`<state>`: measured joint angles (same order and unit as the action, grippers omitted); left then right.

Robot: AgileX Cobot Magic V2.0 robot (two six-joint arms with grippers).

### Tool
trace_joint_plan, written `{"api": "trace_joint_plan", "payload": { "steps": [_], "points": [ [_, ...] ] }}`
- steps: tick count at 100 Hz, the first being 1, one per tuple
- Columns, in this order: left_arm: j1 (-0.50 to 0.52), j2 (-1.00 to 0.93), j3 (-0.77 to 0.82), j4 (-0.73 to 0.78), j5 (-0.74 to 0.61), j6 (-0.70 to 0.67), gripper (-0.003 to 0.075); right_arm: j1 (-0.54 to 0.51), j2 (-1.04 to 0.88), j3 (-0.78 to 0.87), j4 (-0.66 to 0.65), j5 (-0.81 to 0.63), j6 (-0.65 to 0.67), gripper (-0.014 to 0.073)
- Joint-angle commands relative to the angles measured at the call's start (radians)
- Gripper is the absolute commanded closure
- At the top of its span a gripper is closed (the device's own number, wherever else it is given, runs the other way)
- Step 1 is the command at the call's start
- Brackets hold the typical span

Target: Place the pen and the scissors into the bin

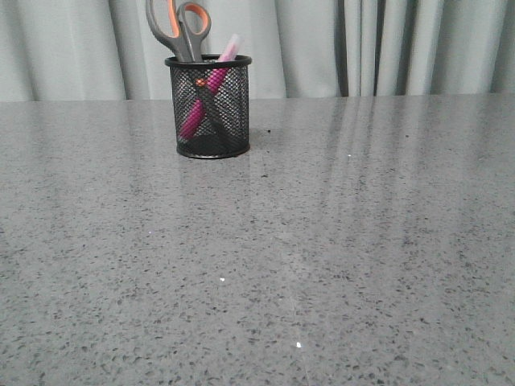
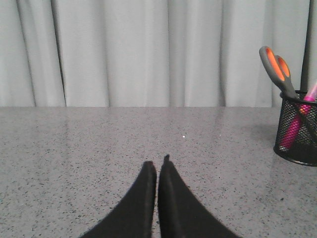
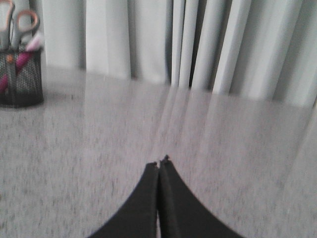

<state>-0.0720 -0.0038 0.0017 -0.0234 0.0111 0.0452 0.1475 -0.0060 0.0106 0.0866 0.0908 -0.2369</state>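
Observation:
The bin (image 1: 211, 108), a black wire-mesh cup, stands at the far left-middle of the grey table. The scissors (image 1: 179, 26) stand in it blades down, with grey and orange handles above the rim. The pink pen (image 1: 211, 88) leans inside it, its whitish cap above the rim. In the left wrist view the bin (image 2: 298, 130), scissors (image 2: 276, 68) and pen (image 2: 294, 130) show far off to one side. In the right wrist view the bin (image 3: 21, 79) and scissors (image 3: 19, 24) show far off. My left gripper (image 2: 157, 162) and right gripper (image 3: 159, 163) are shut and empty over bare table.
A pale grey curtain (image 1: 362, 44) hangs behind the table's far edge. The speckled grey tabletop (image 1: 322, 241) stretches wide in front of and to the right of the bin. Neither arm shows in the front view.

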Motion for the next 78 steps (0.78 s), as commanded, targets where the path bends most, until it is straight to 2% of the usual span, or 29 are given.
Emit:
{"api": "trace_joint_plan", "payload": {
  "steps": [1, 19, 78],
  "points": [
    [-0.008, -0.032, 0.045, -0.008, -0.077, -0.007, 0.0739, -0.008, -0.025, 0.014, -0.016, -0.006, 0.011, 0.0662],
    [-0.008, -0.032, 0.045, -0.008, -0.077, -0.007, 0.0739, -0.008, -0.025, 0.014, -0.032, 0.042, 0.011, 0.0662],
    [-0.008, -0.032, 0.045, -0.008, -0.077, -0.007, 0.0739, -0.008, -0.025, 0.014, -0.032, 0.038, 0.011, 0.0662]
  ]
}}
